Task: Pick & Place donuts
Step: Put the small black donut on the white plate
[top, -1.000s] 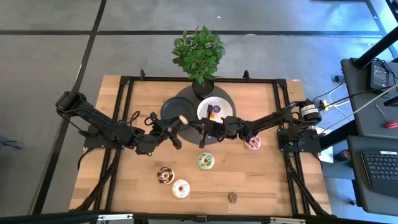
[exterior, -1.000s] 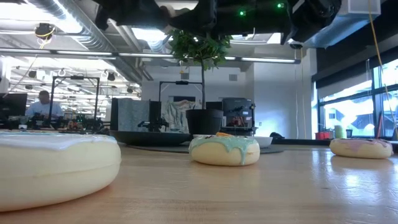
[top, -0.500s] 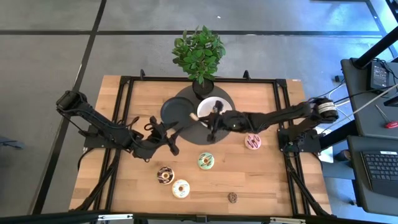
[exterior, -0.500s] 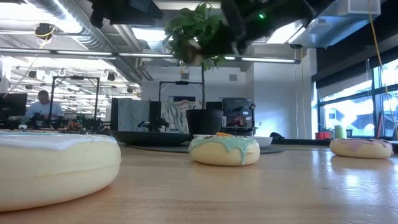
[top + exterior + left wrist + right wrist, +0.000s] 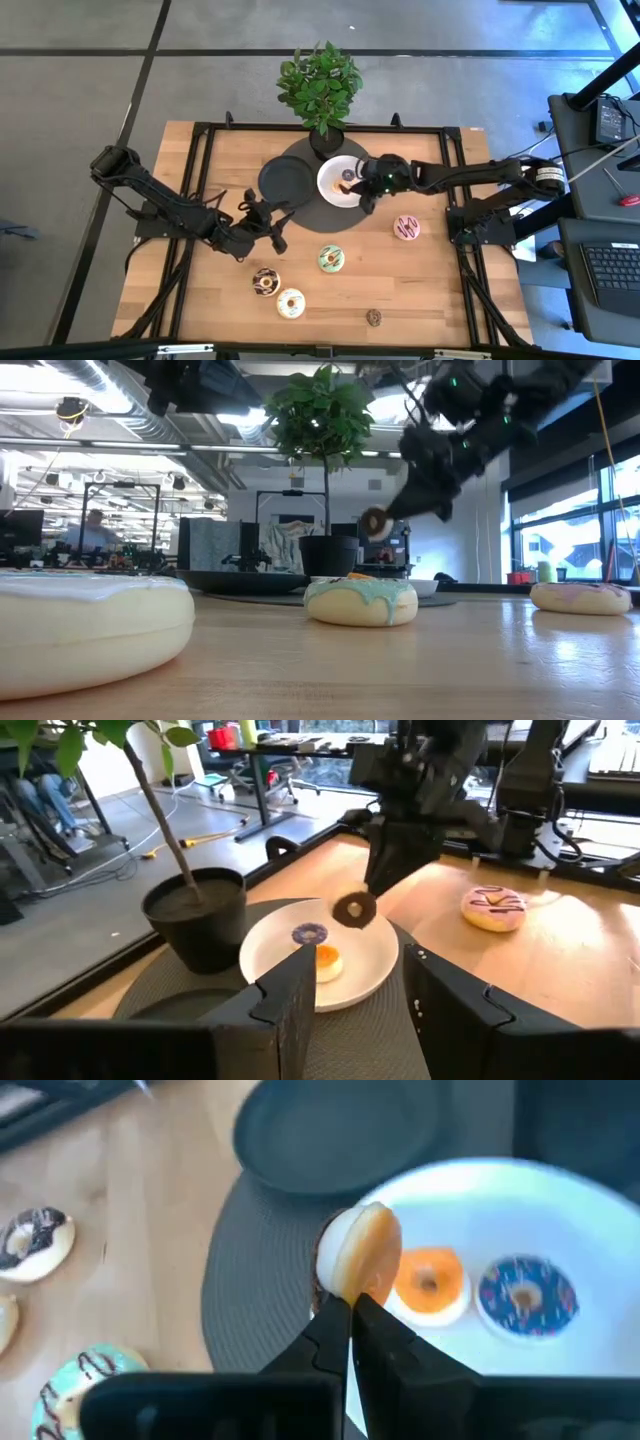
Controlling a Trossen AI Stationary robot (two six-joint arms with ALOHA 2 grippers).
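Right gripper (image 5: 350, 1305) clamps small donut (image 5: 360, 1260) above white plate (image 5: 560, 1210)

1. Low view: cream donut (image 5: 85, 625) cut off by the left edge; only part of it shows.
2. Low view: pink donut (image 5: 581, 597) nearly clipped at the right edge.
3. High view: left tool (image 5: 270, 222) too small to tell how its fingers stand.
4. High view: tiny brown donut (image 5: 373, 318) too small for detail (frosting unreadable).
5. Right wrist view: white plate (image 5: 560, 1200) blurred, cut by the right edge.
6. Left wrist view: plant (image 5: 150, 780) cropped at the top.
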